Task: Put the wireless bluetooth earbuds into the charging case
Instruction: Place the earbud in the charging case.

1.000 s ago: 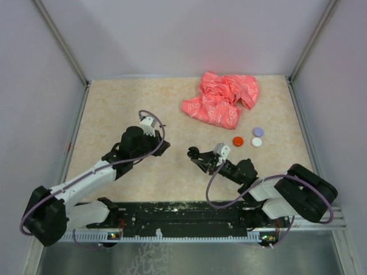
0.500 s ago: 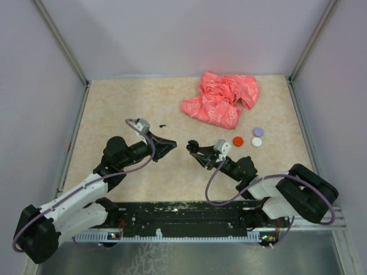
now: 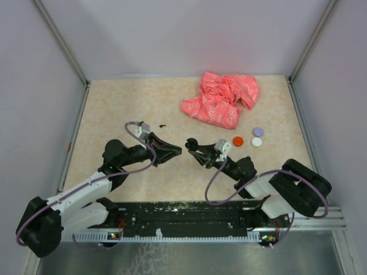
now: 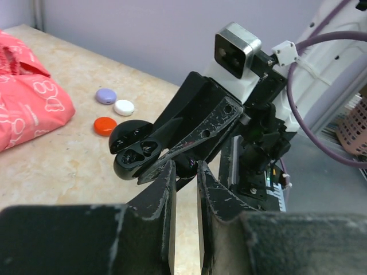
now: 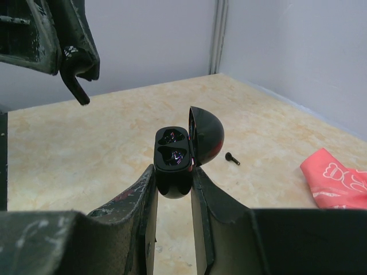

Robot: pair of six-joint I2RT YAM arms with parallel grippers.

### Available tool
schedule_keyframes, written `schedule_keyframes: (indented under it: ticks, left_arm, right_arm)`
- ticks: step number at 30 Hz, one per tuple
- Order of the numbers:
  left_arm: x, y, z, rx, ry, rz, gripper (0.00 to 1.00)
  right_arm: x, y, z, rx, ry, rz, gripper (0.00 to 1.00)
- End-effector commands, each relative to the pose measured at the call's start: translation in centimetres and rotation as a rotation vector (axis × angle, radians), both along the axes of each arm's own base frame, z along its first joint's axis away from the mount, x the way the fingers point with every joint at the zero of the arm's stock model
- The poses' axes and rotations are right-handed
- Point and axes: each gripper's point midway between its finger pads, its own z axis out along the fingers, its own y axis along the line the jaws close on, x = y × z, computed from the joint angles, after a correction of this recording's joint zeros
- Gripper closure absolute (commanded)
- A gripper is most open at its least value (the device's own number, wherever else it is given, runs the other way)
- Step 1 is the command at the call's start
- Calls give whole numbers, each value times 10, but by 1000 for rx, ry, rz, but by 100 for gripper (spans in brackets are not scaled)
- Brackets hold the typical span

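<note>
My right gripper (image 3: 196, 151) is shut on the black charging case (image 5: 174, 154), held upright above the table with its lid open. Both wells look empty. The case also shows in the left wrist view (image 4: 133, 150). My left gripper (image 3: 178, 150) is nearly closed on a small black earbud (image 5: 75, 89), whose stem hangs below the fingertips. It hovers just left of the case, a short gap away. In the left wrist view the earbud (image 4: 186, 166) is a dark bit between the tips. A second black earbud (image 3: 163, 125) lies loose on the table behind the left gripper and shows in the right wrist view (image 5: 231, 158).
A crumpled pink cloth (image 3: 222, 98) lies at the back right. Three small round discs sit right of the grippers: red (image 3: 238, 140), white (image 3: 257, 142) and pale purple (image 3: 258, 131). Grey walls enclose the table on three sides.
My left arm has swung right and risen, bringing its gripper close to the case. The loose earbud on the table came into sight behind it. The right gripper barely shifted.
</note>
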Motion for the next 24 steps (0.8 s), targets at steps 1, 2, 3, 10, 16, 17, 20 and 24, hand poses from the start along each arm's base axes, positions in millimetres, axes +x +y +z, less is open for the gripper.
schedule_keyframes:
  ticks: [1,2,3,10,16,17,20,24]
  left_arm:
    - [-18,-5,11,-41,-83,-112,82]
    - [-19,-6,13,-45,-94,-125,82]
    - [-20,-7,14,-47,-104,-135,82]
    - [-17,-8,18,-54,-128,-127,82]
    - [-17,-13,14,-45,-123,-144,83]
    - [-16,-14,12,-43,-122,-145,83]
    - [-16,-15,12,-38,-133,-145,83]
    - [-15,-16,12,-38,-146,-140,84]
  right_arm:
    - [-11,5,37,104,-106,49,100]
    - [-13,5,37,105,-109,54,100]
    - [-14,6,38,105,-112,59,100]
    - [-24,16,36,78,-123,97,100]
    - [-27,18,39,73,-133,102,100]
    - [-28,19,39,72,-133,103,100]
    - [-30,20,40,72,-136,111,100]
    - [-33,23,40,67,-136,126,100]
